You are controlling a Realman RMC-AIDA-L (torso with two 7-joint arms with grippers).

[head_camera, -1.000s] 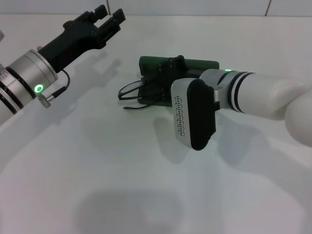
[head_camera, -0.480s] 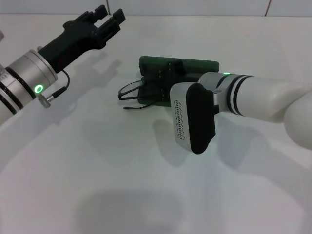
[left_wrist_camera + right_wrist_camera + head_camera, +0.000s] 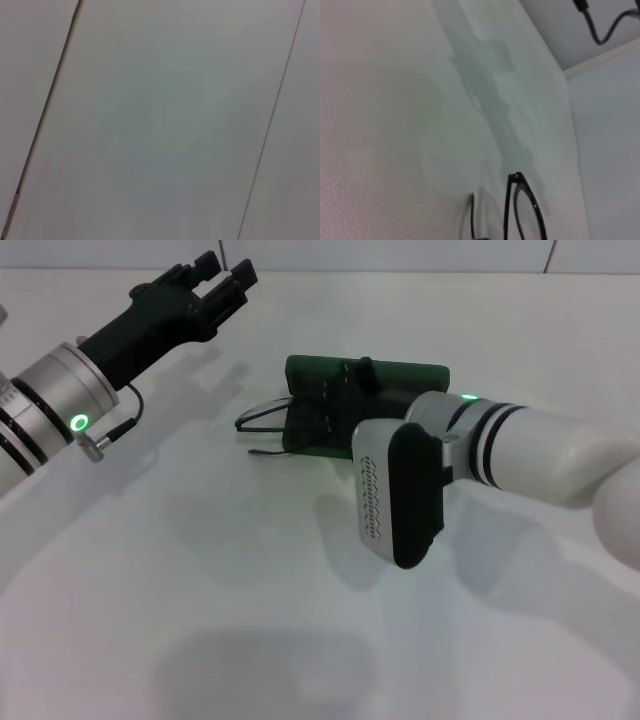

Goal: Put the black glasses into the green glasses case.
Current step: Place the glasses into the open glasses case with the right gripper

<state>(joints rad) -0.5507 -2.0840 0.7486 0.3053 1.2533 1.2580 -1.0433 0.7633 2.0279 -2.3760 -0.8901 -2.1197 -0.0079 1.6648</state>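
The black glasses [image 3: 262, 418] are held by the right gripper above the white table [image 3: 200, 590] near the middle, over the left end of the green glasses case [image 3: 365, 375], with one lens and the thin temple arms sticking out to the left. From overhead the rest of the frame is hidden by the right gripper [image 3: 320, 420], which reaches in from the right and lies low across the case; I cannot tell whether its fingers are apart or together, but they have hold of the frame. The right wrist camera gives what the overhead one does not: a close look at a rounded lens rim [image 3: 526, 210] and a temple tip, held above the bare table. The left gripper [image 3: 222, 282] hangs up at the far left, well apart from the case, its fingers well apart and holding nothing. The left wrist camera shows only pale panels with thin seams.
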